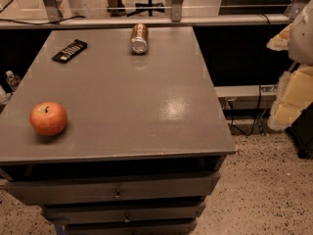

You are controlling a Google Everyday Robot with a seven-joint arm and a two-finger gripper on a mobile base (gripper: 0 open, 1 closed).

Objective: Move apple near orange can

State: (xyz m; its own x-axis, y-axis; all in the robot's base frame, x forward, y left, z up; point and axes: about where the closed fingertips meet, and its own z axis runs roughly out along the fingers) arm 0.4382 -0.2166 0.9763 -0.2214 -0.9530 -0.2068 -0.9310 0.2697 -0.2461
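A grey counter (146,97) is seen from above and in front, with drawers (117,190) stacked below its front edge; the apple (48,118), round and red-orange with a short dark stem, sits stem-up near the front left corner of the counter; the orange can (139,38) lies on its side near the far edge, about midway along it, with its silver end turned toward the camera; apple and can are well apart, at opposite ends of the counter's depth. A black wrapped snack bar lies flat at the far left of the counter, left of the can and not touching it. The robot's tool (292,89) shows as pale cream and white shapes at the right edge of the view, off the side of the counter and above the speckled floor (264,180); it is well apart from both apple and can; whether it stands wide or narrow cannot be told.
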